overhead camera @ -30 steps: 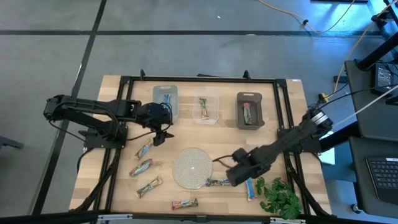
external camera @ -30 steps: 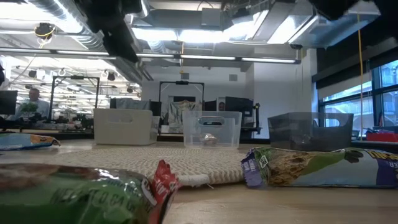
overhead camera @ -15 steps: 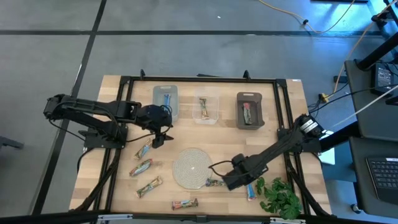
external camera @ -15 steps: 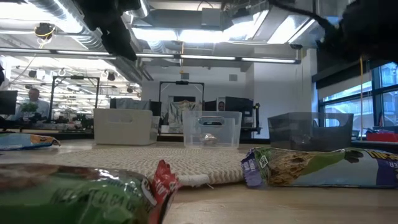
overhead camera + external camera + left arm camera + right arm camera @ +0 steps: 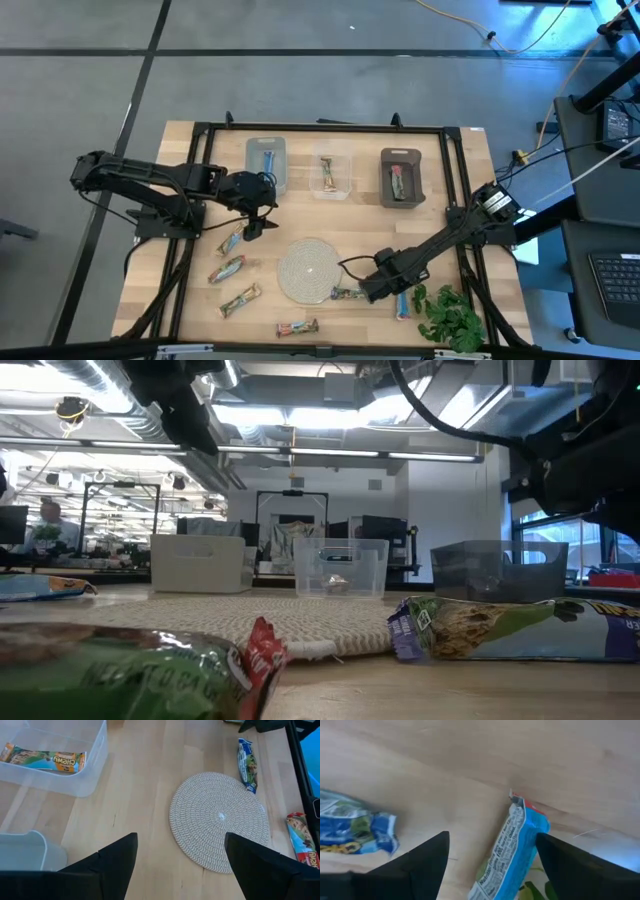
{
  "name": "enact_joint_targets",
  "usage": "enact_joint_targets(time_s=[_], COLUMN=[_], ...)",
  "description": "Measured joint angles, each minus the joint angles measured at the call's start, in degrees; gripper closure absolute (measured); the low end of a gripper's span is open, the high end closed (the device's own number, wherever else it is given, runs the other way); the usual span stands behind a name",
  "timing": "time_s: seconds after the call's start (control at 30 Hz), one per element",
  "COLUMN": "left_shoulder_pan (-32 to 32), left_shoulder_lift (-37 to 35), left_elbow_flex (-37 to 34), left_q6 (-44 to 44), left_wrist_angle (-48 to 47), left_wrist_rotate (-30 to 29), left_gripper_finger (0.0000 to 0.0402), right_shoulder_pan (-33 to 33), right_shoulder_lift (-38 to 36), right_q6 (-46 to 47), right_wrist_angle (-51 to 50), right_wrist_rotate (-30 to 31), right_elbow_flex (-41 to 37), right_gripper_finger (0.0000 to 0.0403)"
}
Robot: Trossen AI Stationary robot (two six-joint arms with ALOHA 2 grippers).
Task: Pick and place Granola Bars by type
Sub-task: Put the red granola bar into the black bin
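My right gripper (image 5: 374, 291) (image 5: 490, 865) is open, low over the table by the round mat's near right edge. Its fingers stand on either side of the red-tipped end of a blue bar (image 5: 512, 850) (image 5: 403, 305), which lies flat on the wood. Another blue bar (image 5: 348, 293) (image 5: 355, 830) lies against the mat's rim. My left gripper (image 5: 255, 218) (image 5: 180, 865) is open and empty, above the table near the pale blue bin. Three tan-green bars (image 5: 229, 268) lie at the left. A reddish bar (image 5: 298, 327) lies near the front edge.
At the back stand a pale blue bin (image 5: 266, 150), a clear bin (image 5: 331, 158) and a dark bin (image 5: 402, 158), each with a bar inside. The woven mat (image 5: 310, 268) lies mid-table. A green plant sprig (image 5: 448, 315) lies at the near right, beside the blue bar.
My right gripper has gone down almost straight, to just over the blue bar's end. In the low view its arm has come down into the picture at the right.
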Motion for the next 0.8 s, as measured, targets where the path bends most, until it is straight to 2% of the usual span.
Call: enact_joint_targets(time_s=[0.37, 0.8], left_shoulder_pan=[0.0, 0.0], left_shoulder_lift=[0.0, 0.0], left_elbow_flex=[0.0, 0.0], left_q6=[1.5, 3.0], left_wrist_angle=[-0.1, -0.1], left_wrist_rotate=[-0.2, -0.2], left_gripper_finger=[0.0111, 0.0111], right_shoulder_pan=[0.0, 0.0], right_shoulder_lift=[0.0, 0.1], right_q6=[3.1, 1.8], right_wrist_angle=[-0.5, -2.4], right_wrist_rotate=[-0.6, -1.9], right_elbow_flex=[-0.1, -0.1], right_gripper_finger=[0.0162, 0.0190])
